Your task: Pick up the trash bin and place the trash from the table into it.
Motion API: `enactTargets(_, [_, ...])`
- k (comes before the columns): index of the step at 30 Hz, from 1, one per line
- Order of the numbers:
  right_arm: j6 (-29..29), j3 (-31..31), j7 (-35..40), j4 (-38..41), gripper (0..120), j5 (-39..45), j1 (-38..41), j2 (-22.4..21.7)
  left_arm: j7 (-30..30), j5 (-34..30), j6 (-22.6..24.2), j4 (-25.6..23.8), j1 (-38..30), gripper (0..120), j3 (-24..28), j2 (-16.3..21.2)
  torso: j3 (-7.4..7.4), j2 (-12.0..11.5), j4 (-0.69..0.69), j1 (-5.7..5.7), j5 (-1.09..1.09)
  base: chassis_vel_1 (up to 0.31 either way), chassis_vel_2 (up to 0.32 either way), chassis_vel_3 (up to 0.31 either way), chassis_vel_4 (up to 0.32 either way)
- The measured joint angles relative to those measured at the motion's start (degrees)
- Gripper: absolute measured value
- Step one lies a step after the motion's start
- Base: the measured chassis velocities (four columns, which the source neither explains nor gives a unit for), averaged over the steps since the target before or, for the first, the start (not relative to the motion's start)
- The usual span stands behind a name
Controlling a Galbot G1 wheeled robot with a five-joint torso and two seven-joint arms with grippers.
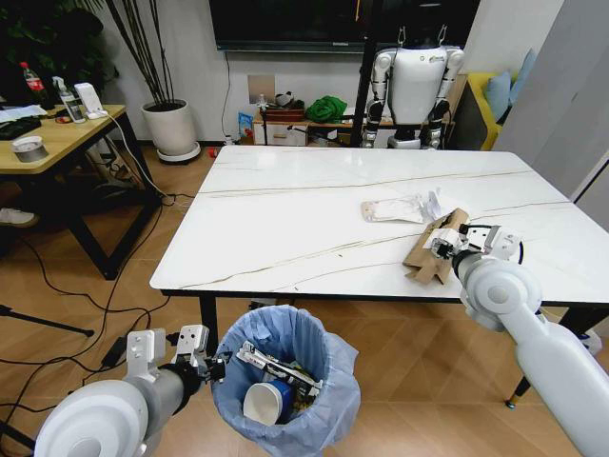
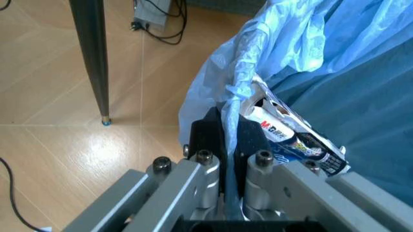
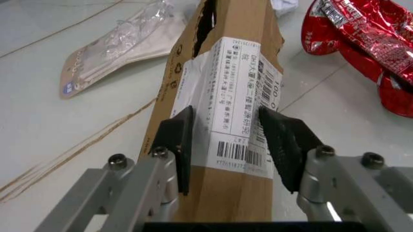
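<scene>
The trash bin (image 1: 285,381), lined with a crinkled blue bag, stands on the floor in front of the table (image 1: 285,228). My left gripper (image 1: 215,367) is shut on its bag rim (image 2: 231,104). Inside lie a blue-banded paper cup (image 1: 266,402) and a printed wrapper (image 2: 293,140). On the table's right part, my right gripper (image 1: 447,248) is closing on a brown cardboard box (image 3: 226,72) with a white label. A red wrapper (image 3: 368,43), a clear plastic wrapper (image 1: 392,210) and a white tissue (image 1: 438,202) lie beside the box.
A black table leg (image 2: 90,58) stands close to the bin. Cables (image 1: 57,314) trail over the wooden floor at left, beside a light wooden desk (image 1: 57,143). A potted plant (image 1: 171,129) and another white robot (image 1: 414,86) stand behind the table.
</scene>
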Motion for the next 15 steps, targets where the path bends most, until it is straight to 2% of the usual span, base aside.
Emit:
enactTargets(5, [0.67, 0.1, -1.35, 0.51, 24, -0.79, -0.33, 0.04, 0.02, -0.02, 0.0, 0.0, -0.18, 0, -0.02, 0.0, 0.0, 0.0, 0.0, 0.0, 0.01, 0.0, 0.0, 0.0, 0.0])
enactTargets(9, [2.52, 0.84, -5.94, 4.26, 14, -2.15, -0.97, -0.57, 0.02, -0.05, 0.0, 0.0, -0.2, 0, -0.05, -0.03, 0.01, 0.0, 0.0, 0.0, 0.01, 0.0, 0.0, 0.0, 0.0])
enactTargets(11, [2.74, 0.87, -6.55, 4.76, 14, -2.27, -1.03, -0.66, 0.02, -0.06, 0.0, 0.0, -0.2, 0, -0.05, -0.04, 0.01, 0.0, 0.0, 0.0, 0.0, 0.0, 0.0, 0.0, 0.0])
enactTargets(15, [4.74, 0.7, -12.8, 10.81, 12, -2.26, -1.31, -1.46, 0.01, -0.07, 0.0, 0.0, -0.23, 0, -0.04, -0.19, 0.0, 0.0, 0.01, 0.0, 0.0, 0.0, 0.0, 0.0, 0.0])
